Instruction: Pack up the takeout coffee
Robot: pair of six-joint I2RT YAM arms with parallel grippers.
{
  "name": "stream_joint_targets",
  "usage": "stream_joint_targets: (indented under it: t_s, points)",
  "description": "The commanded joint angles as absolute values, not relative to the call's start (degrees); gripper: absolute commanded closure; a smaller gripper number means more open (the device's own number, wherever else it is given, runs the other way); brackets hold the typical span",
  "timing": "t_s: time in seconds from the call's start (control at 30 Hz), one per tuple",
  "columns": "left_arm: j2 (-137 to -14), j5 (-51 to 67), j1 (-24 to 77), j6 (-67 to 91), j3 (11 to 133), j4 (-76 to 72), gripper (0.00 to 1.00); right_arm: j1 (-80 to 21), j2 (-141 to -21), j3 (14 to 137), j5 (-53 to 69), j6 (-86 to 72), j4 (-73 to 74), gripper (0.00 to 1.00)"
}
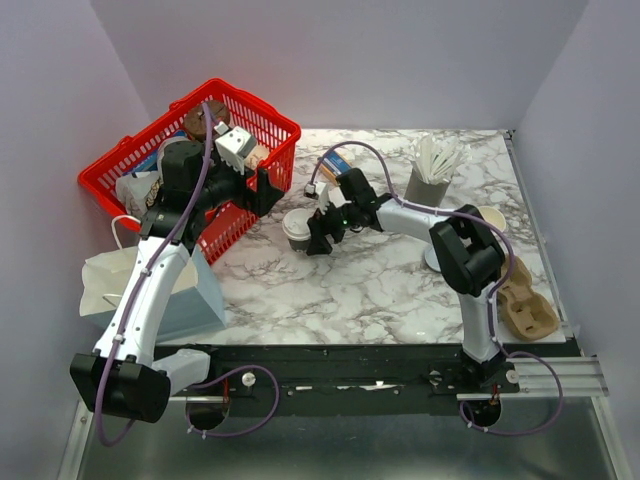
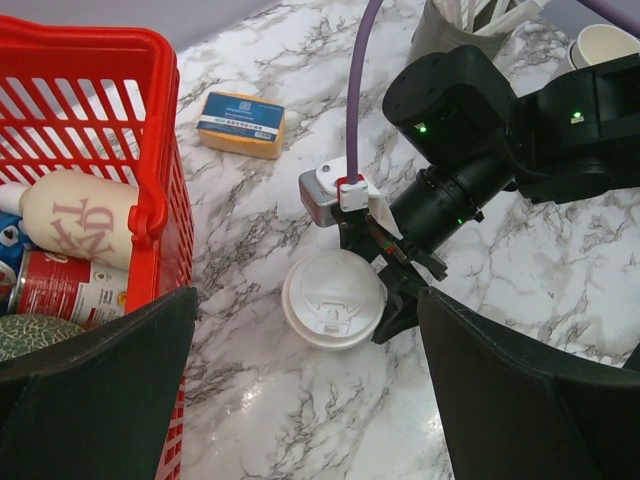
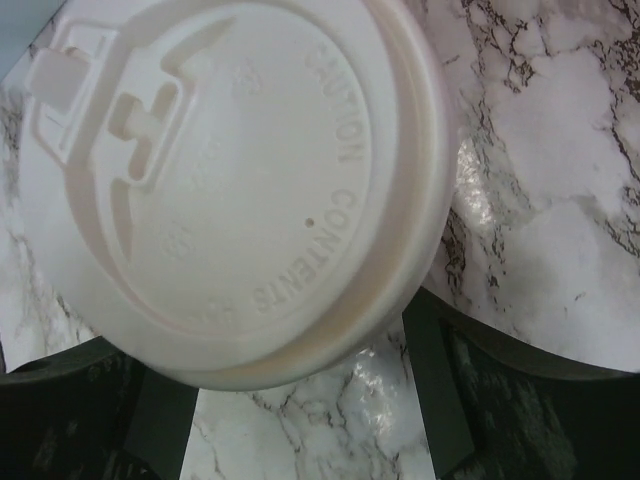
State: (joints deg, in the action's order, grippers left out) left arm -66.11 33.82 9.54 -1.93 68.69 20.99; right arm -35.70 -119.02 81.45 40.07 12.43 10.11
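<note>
The takeout coffee (image 1: 297, 226) stands upright on the marble table just right of the red basket, and its white lid (image 2: 333, 298) hides the cup body from above. My right gripper (image 1: 310, 238) reaches it from the right and is partly closed. In the right wrist view the lid (image 3: 230, 180) fills the frame, with the dark fingers (image 3: 520, 410) either side below it. Whether the pads touch the cup is hidden. My left gripper (image 2: 305, 400) hovers wide open above the table beside the basket (image 2: 150, 215), holding nothing.
The red basket (image 1: 120, 175) at the back left holds a bottle, cans and other goods. A white paper bag (image 1: 110, 280) sits near the left arm. A yellow-and-blue box (image 2: 240, 122), a grey pot of sticks (image 1: 430, 185), a cream cup (image 1: 492, 218) and a cardboard carrier (image 1: 525, 305) lie on the table.
</note>
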Motion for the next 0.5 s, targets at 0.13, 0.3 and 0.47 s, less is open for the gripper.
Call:
stream_joint_targets:
  t_s: [0.13,0.3,0.47]
  points:
    - [-64.86,32.70,7.73,-1.41,67.50,23.82,0.01,-36.91,-124.71,87.10,39.55,9.06,5.45,0.19]
    - [-64.69,32.70,6.86,-1.67,67.33,24.35,0.01,-38.49,-127.08,91.31,38.58,5.46,4.22,0.19]
    - [-64.43,32.61,6.50,-1.58,66.71,24.17,0.01,-40.25,-128.85,93.95,37.19,4.05,4.22,0.16]
